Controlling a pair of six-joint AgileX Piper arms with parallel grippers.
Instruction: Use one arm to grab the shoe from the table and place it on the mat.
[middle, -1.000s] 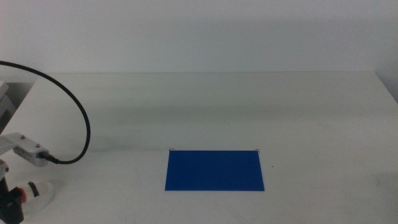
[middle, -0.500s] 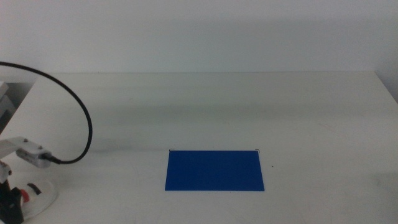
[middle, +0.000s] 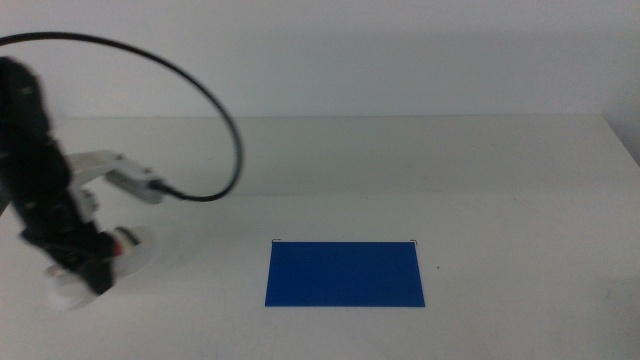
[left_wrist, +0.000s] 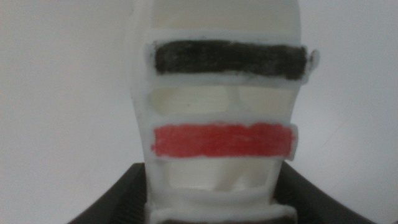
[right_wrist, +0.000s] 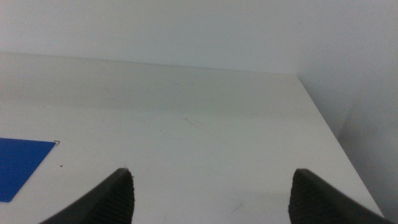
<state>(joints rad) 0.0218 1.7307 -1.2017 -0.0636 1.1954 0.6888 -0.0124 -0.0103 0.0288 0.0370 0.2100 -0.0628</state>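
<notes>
One shoe (middle: 95, 268) (three straps showing), one blue mat (middle: 345, 273), one table (middle: 450, 180), two tools

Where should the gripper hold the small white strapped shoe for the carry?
Across its middle, from above, as the left gripper holds the white shoe now: the sides there are flat and parallel, straps stay clear, toe points away. The right gripper waits open.

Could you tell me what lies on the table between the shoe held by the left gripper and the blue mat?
Nothing: in the middle view, only bare table separates the shoe, gripped by the left gripper, from the mat.
</notes>
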